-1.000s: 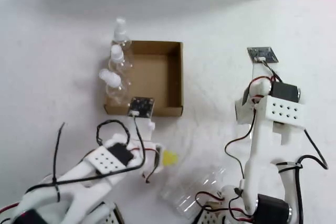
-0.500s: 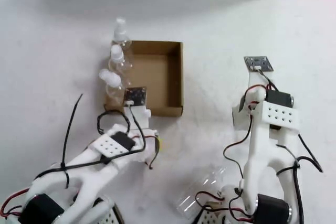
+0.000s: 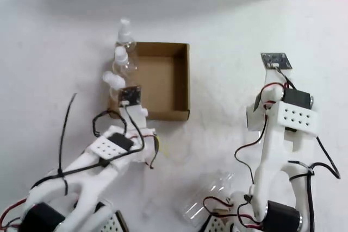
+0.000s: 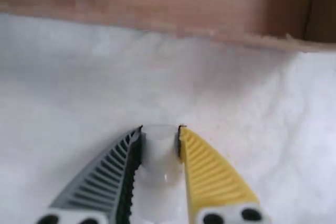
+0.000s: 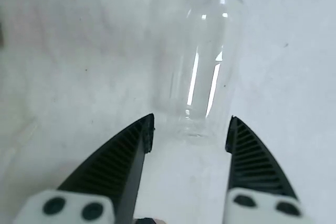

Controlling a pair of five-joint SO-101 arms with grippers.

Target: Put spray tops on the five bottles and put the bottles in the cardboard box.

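Left jaws have swung toward the box (image 3: 163, 80), clamped on a top (image 4: 159, 153). Right jaws gape over the bare bottle (image 5: 202, 72) lying under the right arm; capping's pending, so next I'd bring top to neck.

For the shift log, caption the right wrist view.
Right claw open at the base of a clear bottle lying on the table.

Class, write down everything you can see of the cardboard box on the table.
The cardboard box is brown, square and open-topped, with low upright walls, resting flat on the white table. Its visible floor is bare. Three clear bottles with white spray tops line its left side in the high view, hiding that wall. The left gripper, shut on a white piece, sits just short of its near wall.
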